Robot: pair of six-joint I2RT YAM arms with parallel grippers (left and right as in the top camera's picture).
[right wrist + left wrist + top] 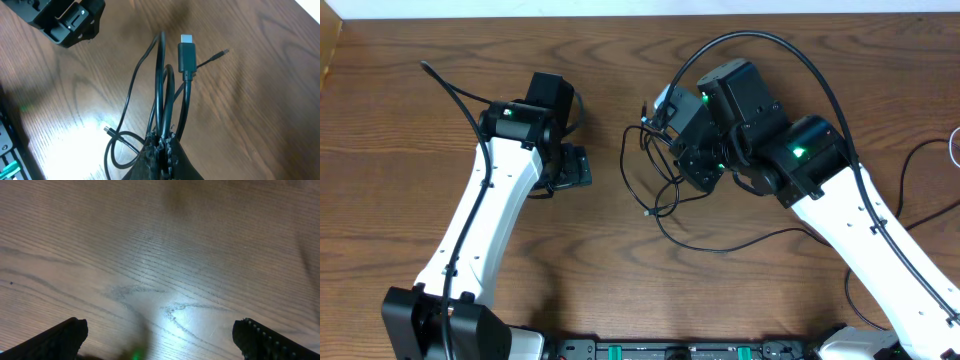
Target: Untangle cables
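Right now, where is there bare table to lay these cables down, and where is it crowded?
Bare wood lies left of the left arm, and near the front edge between both arms. Under the open left gripper the table is bare too. It is crowded around the right gripper, where the black cables loop.

We think this is a robot lab. Two white robot arms, the left arm [490,215] and the right arm [865,225], stand at a brown wooden table [400,120]. A black bar [670,351] with green bits runs along its edge between them.
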